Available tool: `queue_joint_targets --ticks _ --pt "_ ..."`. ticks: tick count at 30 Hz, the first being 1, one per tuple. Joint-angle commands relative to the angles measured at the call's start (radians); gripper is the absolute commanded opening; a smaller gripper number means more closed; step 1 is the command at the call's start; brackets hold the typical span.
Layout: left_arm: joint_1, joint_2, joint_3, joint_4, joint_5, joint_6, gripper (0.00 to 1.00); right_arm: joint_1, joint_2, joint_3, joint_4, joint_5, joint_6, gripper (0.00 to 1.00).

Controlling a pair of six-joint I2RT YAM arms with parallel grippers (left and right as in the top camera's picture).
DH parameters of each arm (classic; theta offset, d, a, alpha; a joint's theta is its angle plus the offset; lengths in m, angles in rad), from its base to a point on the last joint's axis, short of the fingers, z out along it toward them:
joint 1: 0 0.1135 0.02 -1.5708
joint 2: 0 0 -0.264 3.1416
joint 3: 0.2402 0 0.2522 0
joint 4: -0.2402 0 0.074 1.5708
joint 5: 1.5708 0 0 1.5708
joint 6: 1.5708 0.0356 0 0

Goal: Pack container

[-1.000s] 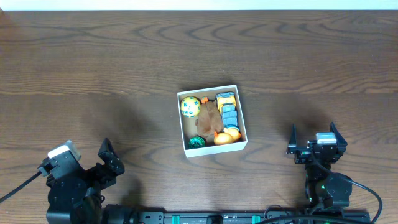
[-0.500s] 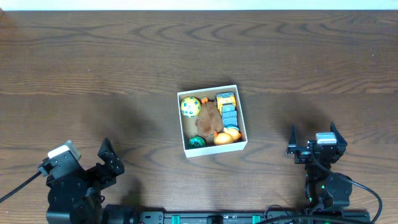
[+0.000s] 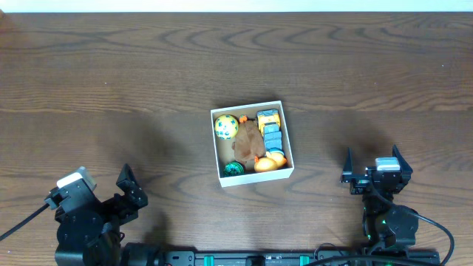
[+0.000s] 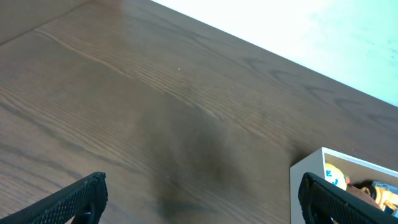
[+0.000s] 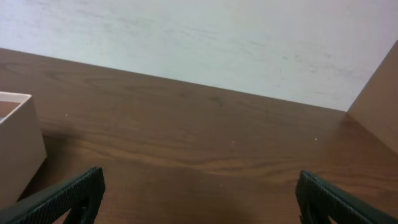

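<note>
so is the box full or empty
Nearly full: the container holds a yellow ball, a brown plush, a blue toy, an orange toy and a green disc; little floor shows.

A dark brown wood-grain table (image 3: 111, 81) fills the overhead view, its grain running from 9 o'clock to 3 o'clock. Along its 12 o'clock edge it meets a pale white strip (image 3: 236, 5). Only one thing rests directly on the wood: a small square white cardboard box (image 3: 259, 177) with low walls, just off centre toward 5 o'clock, turned slightly counter-clockwise against the grain. It casts a soft shadow on the wood toward 12 o'clock.
</note>
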Motion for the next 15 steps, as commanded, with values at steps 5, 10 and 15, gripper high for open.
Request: queue_joint_targets --ticks 5,10,15 --pt "0.002 -0.003 -0.007 -0.005 -0.012 -0.013 0.98 -0.01 -0.007 -0.002 -0.005 -0.007 -0.008 0.99" --pt "0.005 -0.03 -0.016 -0.107 -0.012 -0.013 0.98 -0.01 -0.006 -0.002 -0.005 -0.007 -0.008 0.99" --pt "0.006 -0.135 -0.113 -0.114 -0.012 0.013 0.98 -0.01 -0.006 -0.002 -0.005 -0.007 -0.008 0.99"
